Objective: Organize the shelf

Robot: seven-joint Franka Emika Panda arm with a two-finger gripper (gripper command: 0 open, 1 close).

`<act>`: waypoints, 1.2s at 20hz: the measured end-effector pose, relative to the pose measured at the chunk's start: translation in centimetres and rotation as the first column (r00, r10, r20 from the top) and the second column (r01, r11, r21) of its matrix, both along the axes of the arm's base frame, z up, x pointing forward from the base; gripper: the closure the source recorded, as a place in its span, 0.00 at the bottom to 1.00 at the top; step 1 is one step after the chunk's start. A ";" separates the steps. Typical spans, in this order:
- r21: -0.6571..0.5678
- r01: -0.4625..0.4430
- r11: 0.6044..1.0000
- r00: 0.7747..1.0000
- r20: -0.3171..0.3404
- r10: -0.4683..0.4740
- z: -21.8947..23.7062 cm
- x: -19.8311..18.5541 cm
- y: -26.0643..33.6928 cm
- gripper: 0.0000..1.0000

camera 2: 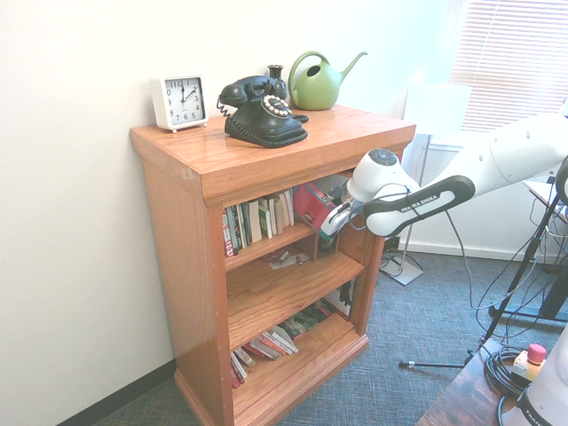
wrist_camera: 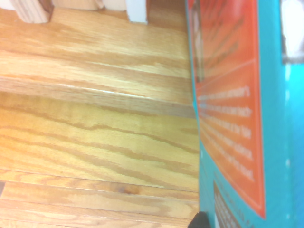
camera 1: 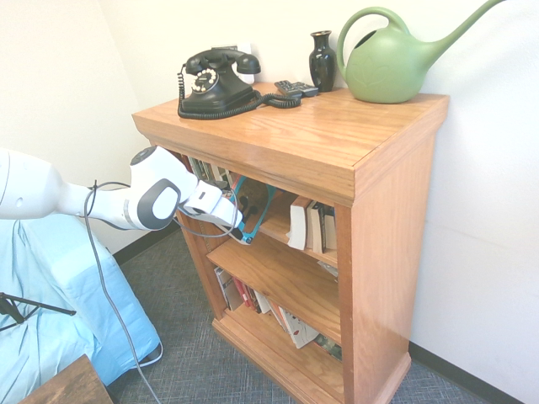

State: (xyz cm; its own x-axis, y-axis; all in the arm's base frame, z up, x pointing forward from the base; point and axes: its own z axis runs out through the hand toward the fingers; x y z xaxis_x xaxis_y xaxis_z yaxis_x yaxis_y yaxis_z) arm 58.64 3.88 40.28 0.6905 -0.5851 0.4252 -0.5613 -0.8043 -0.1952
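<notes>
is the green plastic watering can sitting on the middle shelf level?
No, the green plastic watering can stands on the oak bookcase's top, beside a small black vase.

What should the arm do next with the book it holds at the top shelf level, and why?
Probably ease the book further in and stand it upright beside the row of books. The fingers are shut on it, it hangs tilted at the opening of the shelf, and bare board shows ahead in the wrist view.
</notes>
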 end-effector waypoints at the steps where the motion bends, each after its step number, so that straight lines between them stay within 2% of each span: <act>1: 0.001 -0.001 1.000 1.000 0.002 0.001 0.0 0.0 0.2 1.00; 14: -0.008 -0.020 1.000 0.998 0.052 0.020 0.8 1.5 2.9 1.00; 20: -0.007 -0.013 1.000 0.999 0.051 0.013 1.0 1.9 3.0 1.00; 21: -0.006 -0.011 1.000 0.999 0.051 0.011 1.0 1.9 3.0 0.00; 24: -0.005 -0.009 1.000 0.998 0.056 0.010 1.3 2.2 3.0 0.00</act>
State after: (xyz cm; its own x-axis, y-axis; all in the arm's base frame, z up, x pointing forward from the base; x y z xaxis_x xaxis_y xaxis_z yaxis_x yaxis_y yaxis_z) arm 60.83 6.90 41.53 0.6708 -0.5766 0.4664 -0.5418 -0.8105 -0.2226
